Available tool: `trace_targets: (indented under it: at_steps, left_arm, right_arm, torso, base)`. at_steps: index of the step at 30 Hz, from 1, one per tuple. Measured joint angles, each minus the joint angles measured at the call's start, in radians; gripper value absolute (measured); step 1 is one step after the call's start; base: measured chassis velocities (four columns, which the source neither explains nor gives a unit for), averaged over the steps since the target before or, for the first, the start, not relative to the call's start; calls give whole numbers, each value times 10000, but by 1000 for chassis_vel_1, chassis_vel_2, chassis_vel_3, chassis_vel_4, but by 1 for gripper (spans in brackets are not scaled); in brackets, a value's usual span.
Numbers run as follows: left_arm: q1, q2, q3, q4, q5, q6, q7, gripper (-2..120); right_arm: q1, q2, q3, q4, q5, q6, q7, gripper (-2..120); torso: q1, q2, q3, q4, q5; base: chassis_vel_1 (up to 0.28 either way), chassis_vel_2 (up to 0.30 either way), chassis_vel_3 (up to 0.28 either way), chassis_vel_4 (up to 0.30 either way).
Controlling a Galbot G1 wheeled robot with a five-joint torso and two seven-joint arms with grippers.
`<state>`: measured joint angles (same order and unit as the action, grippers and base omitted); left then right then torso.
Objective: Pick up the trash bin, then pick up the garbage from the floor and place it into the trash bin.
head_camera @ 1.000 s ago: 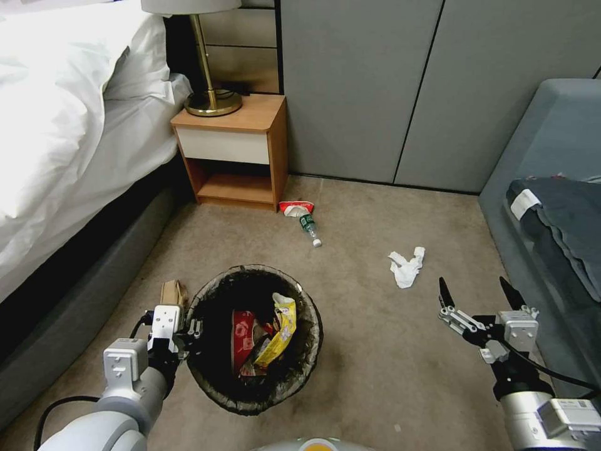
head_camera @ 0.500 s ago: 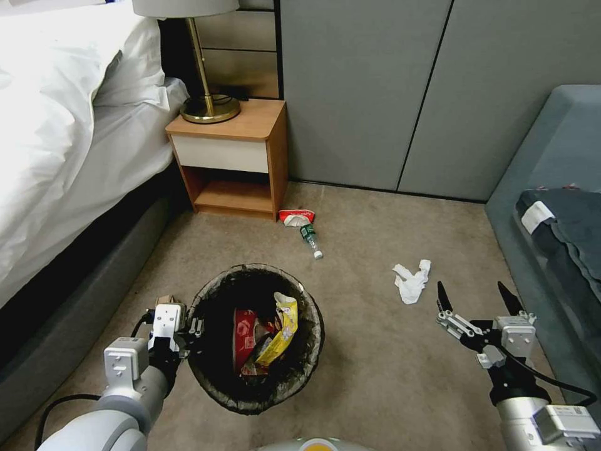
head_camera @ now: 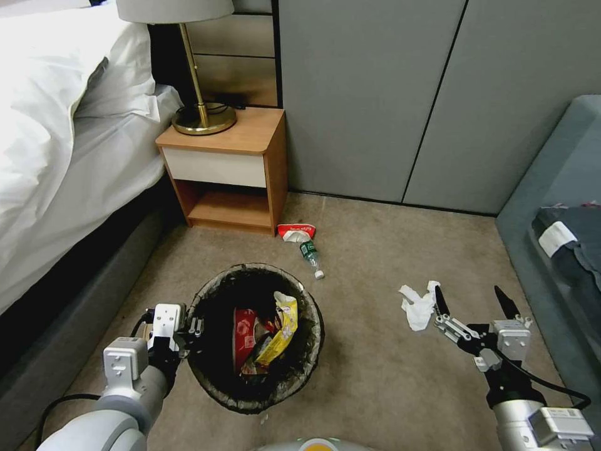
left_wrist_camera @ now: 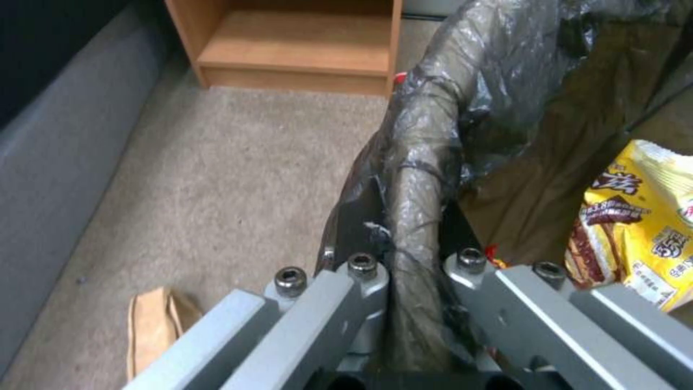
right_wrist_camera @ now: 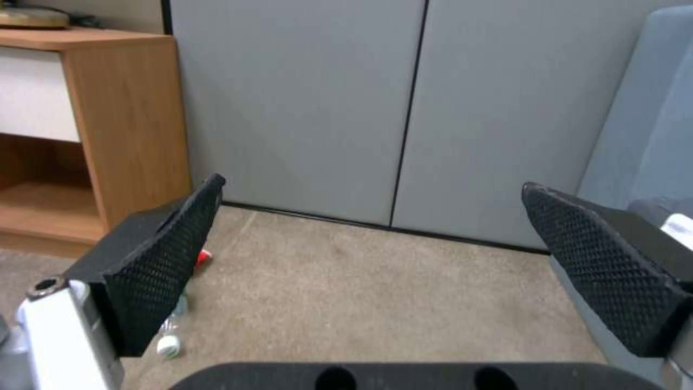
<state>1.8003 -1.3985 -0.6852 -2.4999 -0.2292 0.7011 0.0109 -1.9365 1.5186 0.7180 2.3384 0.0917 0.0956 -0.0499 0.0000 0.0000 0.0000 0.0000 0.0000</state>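
The trash bin (head_camera: 311, 351), a round bucket lined with a dark bag, is held low in front of me. My left gripper (head_camera: 188, 328) is shut on its near-left rim. In the left wrist view the left gripper (left_wrist_camera: 410, 238) clamps the bag-covered rim (left_wrist_camera: 419, 162). Inside lie a red packet (head_camera: 243, 338) and a yellow wrapper (head_camera: 280, 329). My right gripper (head_camera: 468, 294) hangs open above the carpet, and a white crumpled tissue (head_camera: 416, 305) lies just beside its left finger. A red packet (head_camera: 295, 230) and a small bottle (head_camera: 310, 255) lie near the nightstand. A brown paper bag (left_wrist_camera: 151, 325) rests by the bin.
A bed (head_camera: 56, 156) with a grey base runs along the left. A wooden nightstand (head_camera: 225, 169) with a brass lamp (head_camera: 197, 94) stands against grey wall panels (head_camera: 388, 94). A blue-grey sofa (head_camera: 557, 207) borders the right. Open carpet lies between them.
The whole head view has shifted as the camera moved closer to the wall. The tissue now lies right beside my right gripper. Both grippers keep their states.
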Motion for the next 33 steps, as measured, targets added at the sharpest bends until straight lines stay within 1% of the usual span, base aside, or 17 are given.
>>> trace_targets:
  at_steps: [21, 22, 25, 29, 32, 33]
  left_arm:
    - [61, 25, 10, 0, 10, -11, 1, 1]
    - [72, 26, 10, 0, 11, -12, 1, 1]
    - [79, 26, 10, 0, 13, -11, 1, 1]
    - [84, 21, 11, 0, 13, -11, 1, 1]
    - [92, 20, 4, 0, 12, -11, 1, 1]
    - [92, 20, 4, 0, 12, -11, 1, 1]
  right_arm:
    - [-32, -60, -93, -132, 2, 41, 52, 100]
    - [-32, -65, -117, -158, -7, 21, 87, 100]
    - [-21, -85, -189, -211, -28, -59, 188, 100]
    - [157, -159, -305, -469, 105, -417, 250, 100]
    - [708, -271, -399, -1051, 334, -1152, 498, 100]
    - [708, -271, -399, -1051, 334, -1152, 498, 100]
  torso:
    - [0, 0, 0, 0, -2]
    - [0, 0, 0, 1, 2]
    - [0, 0, 0, 0, -2]
    - [0, 0, 0, -1, -1]
    - [-1, 0, 0, -1, 1]
    - [-1, 0, 0, -1, 1]
  base:
    - [-112, 113, 116, -113]
    - [-110, 113, 113, -112]
    - [-98, 86, 110, -87]
    - [-36, 22, 30, -39]
    - [0, 0, 0, 0]
    - [0, 0, 0, 0]
